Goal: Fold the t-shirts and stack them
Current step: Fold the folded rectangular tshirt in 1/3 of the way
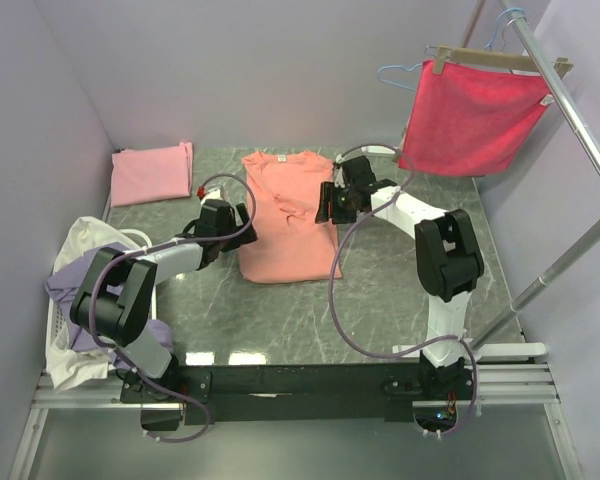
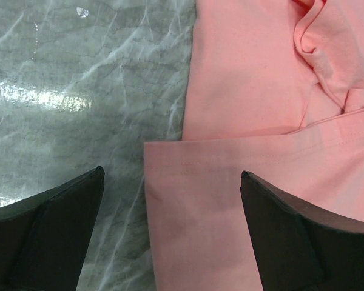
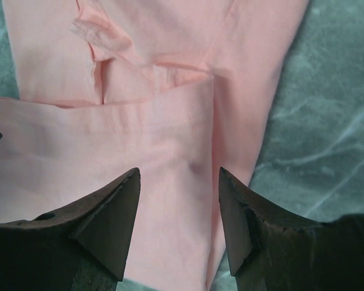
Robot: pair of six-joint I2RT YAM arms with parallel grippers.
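The salmon-orange t-shirt lies partly folded in the middle of the table. The left tool stands wide open over its left edge — empty. The right tool, half open above its right side, holds nothing. A folded light pink t-shirt lies far left

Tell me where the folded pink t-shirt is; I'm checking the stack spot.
In the top view, the light pink t-shirt lies folded at the far left corner of the table, left of the salmon-orange t-shirt.
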